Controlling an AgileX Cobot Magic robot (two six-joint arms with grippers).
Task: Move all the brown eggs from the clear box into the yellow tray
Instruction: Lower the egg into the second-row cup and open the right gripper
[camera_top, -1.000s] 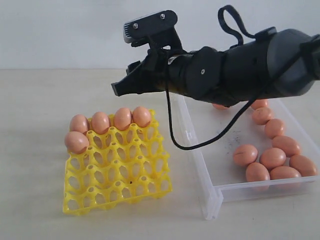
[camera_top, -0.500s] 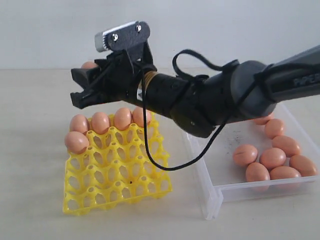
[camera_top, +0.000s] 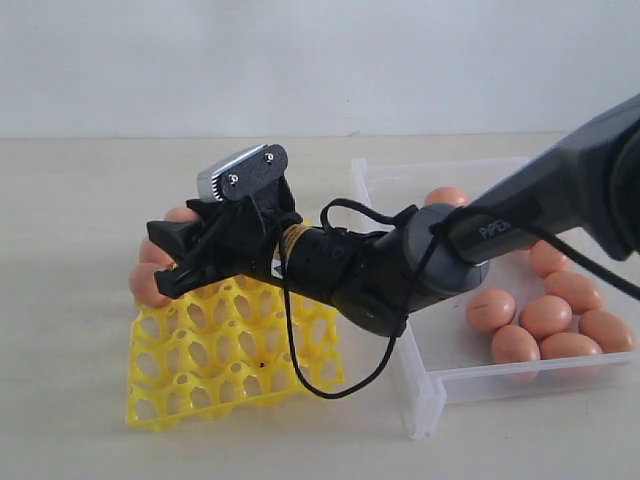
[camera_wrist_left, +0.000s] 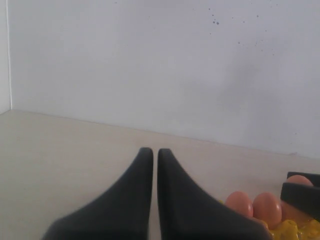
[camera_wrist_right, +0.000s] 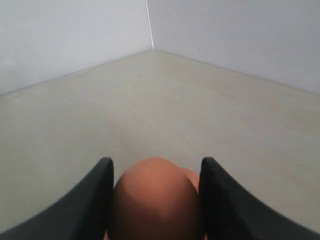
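Note:
My right gripper (camera_top: 158, 260) reaches across to the far left corner of the yellow tray (camera_top: 230, 360) and is shut on a brown egg (camera_top: 181, 214). In the right wrist view that egg (camera_wrist_right: 155, 200) fills the gap between both fingers of the gripper (camera_wrist_right: 156, 162). Two tray eggs (camera_top: 146, 285) show beside the fingers; the rest of the back row is hidden by the arm. Several brown eggs (camera_top: 545, 315) lie in the clear box (camera_top: 425, 400) on the right. My left gripper (camera_wrist_left: 154, 150) is shut and empty, held well above the table beside the tray's eggs (camera_wrist_left: 239, 204).
The right arm's black cable (camera_top: 300, 370) loops down over the tray's right-hand cups. One more egg (camera_top: 445, 196) lies at the box's far end. A pale wall stands behind the table.
The right gripper has carried its egg left from high up behind the tray's right end and down to the tray's back-left corner. The left gripper has not visibly moved.

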